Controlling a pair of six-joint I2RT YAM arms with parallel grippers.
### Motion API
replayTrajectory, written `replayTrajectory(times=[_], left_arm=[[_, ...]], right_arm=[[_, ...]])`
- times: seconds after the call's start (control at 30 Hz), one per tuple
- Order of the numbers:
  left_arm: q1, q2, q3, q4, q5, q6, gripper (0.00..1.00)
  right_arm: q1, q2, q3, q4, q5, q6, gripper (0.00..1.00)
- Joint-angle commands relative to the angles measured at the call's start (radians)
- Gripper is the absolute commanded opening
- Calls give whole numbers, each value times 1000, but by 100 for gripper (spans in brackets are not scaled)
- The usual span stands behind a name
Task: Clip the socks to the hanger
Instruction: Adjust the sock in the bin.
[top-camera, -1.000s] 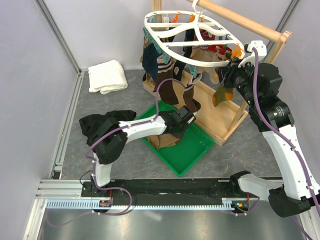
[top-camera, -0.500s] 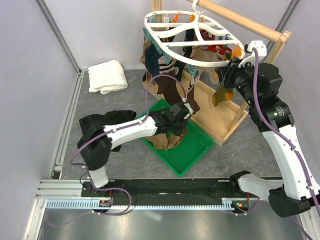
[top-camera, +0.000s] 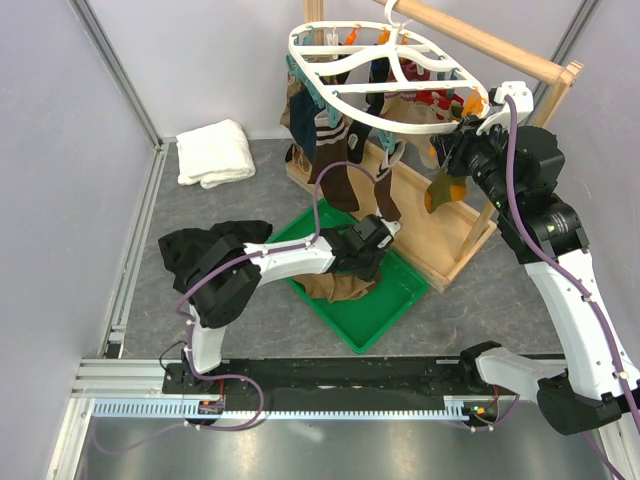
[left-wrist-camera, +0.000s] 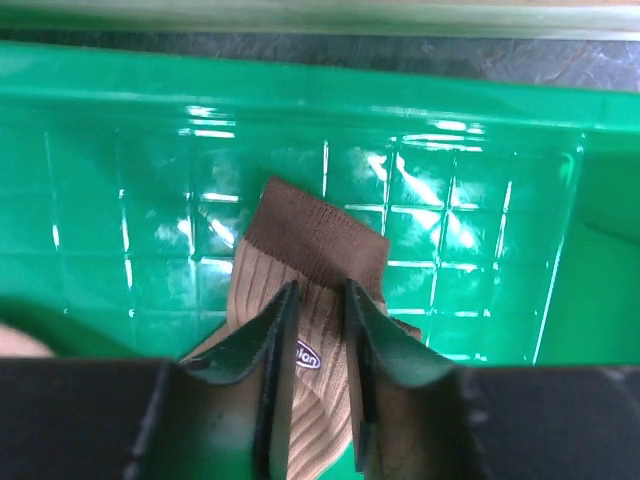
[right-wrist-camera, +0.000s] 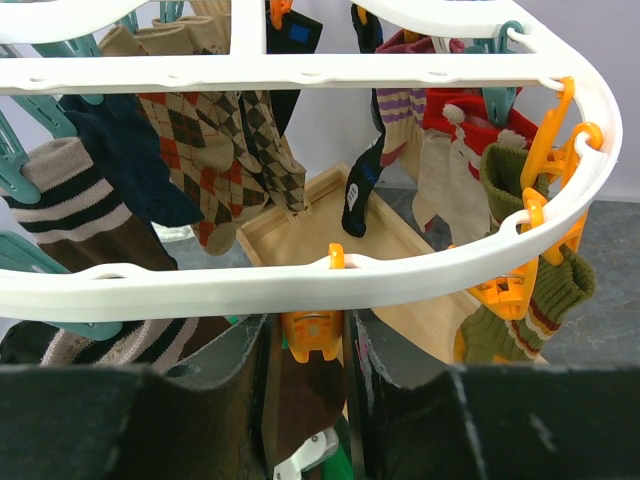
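Note:
The white oval hanger (top-camera: 380, 95) hangs from the wooden rail with several socks clipped to it. In the right wrist view its rim (right-wrist-camera: 200, 285) crosses the frame, with a brown striped sock (right-wrist-camera: 70, 205) and a navy sock (right-wrist-camera: 135, 150) behind it. My right gripper (top-camera: 462, 130) (right-wrist-camera: 306, 330) is closed around an orange clip (right-wrist-camera: 312, 335) under the rim. My left gripper (top-camera: 383, 238) (left-wrist-camera: 318, 300) is low in the green tray (top-camera: 385, 305) (left-wrist-camera: 120, 150). Its jaws are slightly open over a tan sock with a brown cuff (left-wrist-camera: 315, 235) (top-camera: 338, 285).
A wooden stand base (top-camera: 440, 240) sits right behind the tray. A wooden rail (top-camera: 480, 40) carries the hanger. A black cloth heap (top-camera: 200, 250) lies left of the tray and a white towel (top-camera: 215, 152) at the back left. Grey walls close in both sides.
My left gripper rose with the tan sock, then came back down into the tray, a little further right. The right arm and hanger have not moved.

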Motion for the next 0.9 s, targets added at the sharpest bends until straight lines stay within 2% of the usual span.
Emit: replayTrajectory(times=[0.0, 0.47, 0.7, 0.87], left_arm=[[-12, 30, 69, 47, -6, 26, 35], [-57, 104, 154, -41, -63, 198, 37], [-89, 134, 181, -48, 12, 331, 37], [-104, 144, 191, -52, 28, 353, 37]], right_arm=[[4, 9, -17, -67, -30, -8, 0], [2, 10, -14, -69, -33, -10, 0], [4, 10, -15, -70, -32, -13, 0], [4, 9, -17, -75, -27, -13, 0]])
